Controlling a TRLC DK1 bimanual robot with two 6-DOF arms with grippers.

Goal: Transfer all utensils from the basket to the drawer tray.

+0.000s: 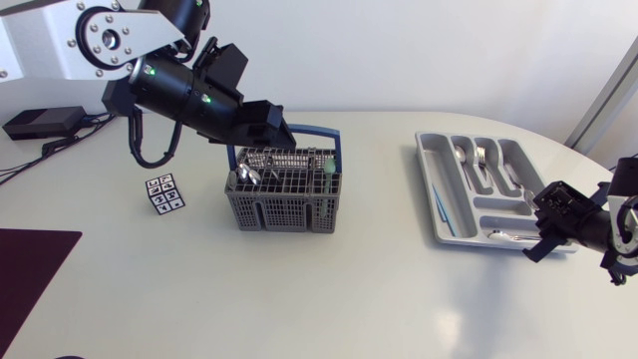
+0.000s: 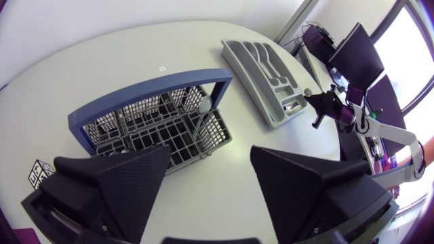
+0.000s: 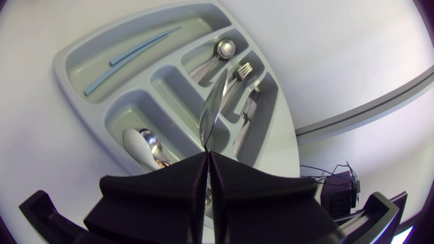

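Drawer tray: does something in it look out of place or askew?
Nothing looks spilled or damaged. Only a spoon, shut in the right end effector, hangs slanted over the dividers of the drawer tray, not yet in a compartment.

The left gripper [image 1: 277,130] is hovering over the basket [image 1: 284,204], by its blue handle [image 1: 311,129]; utensils [image 1: 251,176] are standing inside. The tray [image 1: 439,189] is lying well apart, holding a spoon [image 1: 459,152] and fork [image 1: 481,155], and the right gripper [image 1: 540,225] is hanging at its near corner.
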